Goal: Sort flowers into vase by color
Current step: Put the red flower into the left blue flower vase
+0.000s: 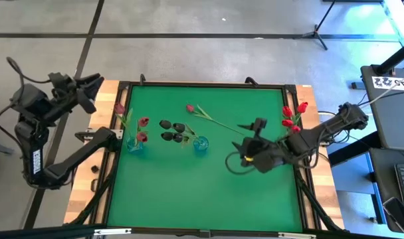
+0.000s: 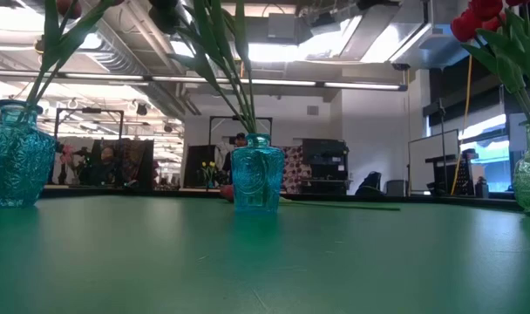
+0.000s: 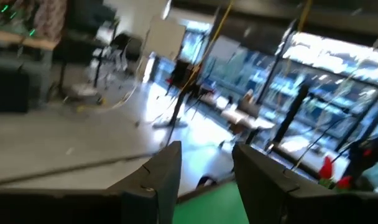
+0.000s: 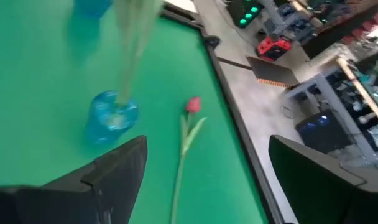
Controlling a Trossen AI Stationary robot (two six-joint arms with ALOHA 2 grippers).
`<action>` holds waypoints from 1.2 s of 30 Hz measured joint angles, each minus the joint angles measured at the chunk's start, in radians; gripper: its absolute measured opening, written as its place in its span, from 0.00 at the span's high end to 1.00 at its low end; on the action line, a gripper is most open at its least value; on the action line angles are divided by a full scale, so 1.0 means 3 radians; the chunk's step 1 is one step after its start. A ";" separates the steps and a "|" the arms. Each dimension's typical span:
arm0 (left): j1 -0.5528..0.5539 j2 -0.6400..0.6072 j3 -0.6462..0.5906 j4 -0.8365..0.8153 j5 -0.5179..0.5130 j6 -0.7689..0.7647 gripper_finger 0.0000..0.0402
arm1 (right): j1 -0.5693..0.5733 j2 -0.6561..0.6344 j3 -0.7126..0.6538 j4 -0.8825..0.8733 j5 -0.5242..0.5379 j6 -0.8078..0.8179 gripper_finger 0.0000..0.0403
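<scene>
Tulip (image 4: 188,127) lies flat before open right tool (image 4: 207,180).

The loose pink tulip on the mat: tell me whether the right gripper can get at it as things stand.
Probably yes. The pink tulip lies flat on bare mat, and the right gripper hangs open near its stem end with nothing between them.

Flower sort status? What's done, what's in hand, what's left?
Done: pinkish-red tulips stand in the left vase, black ones in the middle vase, bright red ones in the right vase.
In hand: nothing. The right gripper, open, hovers by the stem of the loose tulip; the left gripper is parked off the table's left edge.
Left: that pinkish-red tulip lying on the mat.
</scene>
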 joint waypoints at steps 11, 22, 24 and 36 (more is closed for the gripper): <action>-0.0110 -0.0082 -0.0030 0.0299 -0.0004 0.0086 0.77 | 0.0398 0.0428 -0.0013 -0.0368 -0.0156 0.0508 0.17; -0.0111 -0.0409 -0.0442 0.0393 0.0018 0.0044 0.88 | 0.0383 0.1082 -0.0049 0.0065 -0.0492 0.1237 0.17; -0.0112 -0.0406 -0.0485 0.0456 0.0020 0.0010 0.89 | 0.0361 0.1114 -0.0135 0.0045 -0.0552 0.1393 0.17; -0.0112 -0.0406 -0.0516 0.0500 0.0035 -0.0119 0.95 | -0.0724 0.1076 -0.0308 0.0386 -0.1898 0.1597 0.28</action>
